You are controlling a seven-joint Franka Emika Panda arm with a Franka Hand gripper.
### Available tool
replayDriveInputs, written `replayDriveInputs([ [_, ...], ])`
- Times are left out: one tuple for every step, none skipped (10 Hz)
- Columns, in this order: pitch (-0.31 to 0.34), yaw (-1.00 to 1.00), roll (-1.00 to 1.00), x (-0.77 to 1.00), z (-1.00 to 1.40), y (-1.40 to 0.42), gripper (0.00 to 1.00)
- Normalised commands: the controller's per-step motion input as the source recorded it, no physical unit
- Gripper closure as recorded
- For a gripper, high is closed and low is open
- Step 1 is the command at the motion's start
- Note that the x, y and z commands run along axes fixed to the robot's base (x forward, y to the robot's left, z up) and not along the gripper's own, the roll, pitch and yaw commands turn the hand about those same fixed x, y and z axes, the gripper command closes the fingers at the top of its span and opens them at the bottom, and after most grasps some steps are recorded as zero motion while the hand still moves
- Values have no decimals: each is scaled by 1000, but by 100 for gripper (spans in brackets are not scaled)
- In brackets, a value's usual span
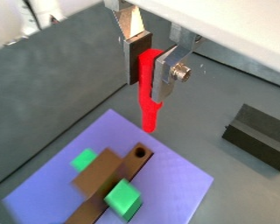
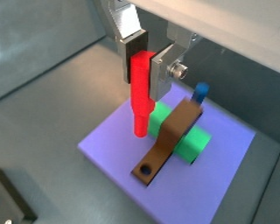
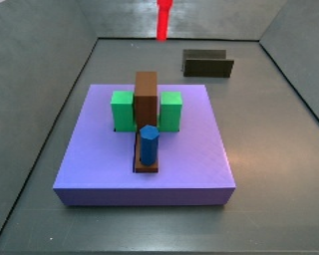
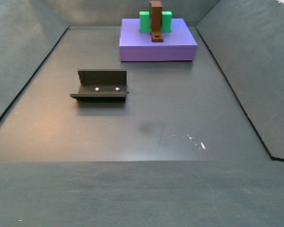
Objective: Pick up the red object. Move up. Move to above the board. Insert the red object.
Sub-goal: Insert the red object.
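**Red object gripped above the board**

Your gripper [image 2: 143, 59] has its fingers clamped on the red object [image 2: 140, 94], which hangs upright in the air over the board [image 2: 113, 149]. Below it you see the brown bar's [image 1: 108, 175] hole.

Even soft light, faint floor glare, some motion blur

dark grey floor [image 4: 145, 124], grey walls [image 4: 26, 35]
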Motion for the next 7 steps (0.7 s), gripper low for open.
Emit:
replayDriveInputs([
  [0, 0, -61, -37, -754, 71, 100],
  [-183, -60, -57, -60, -863, 0, 100],
  [-243, -77, -46, 0, -771, 0, 100],
  [-209, -37, 0, 63, -363, 0, 100],
  [-203, -29, 0, 80, -226, 0, 100],
  [-181, -86, 0, 169, -91, 0, 100],
  [-90, -23, 1, 0, -14, 0, 100],
])
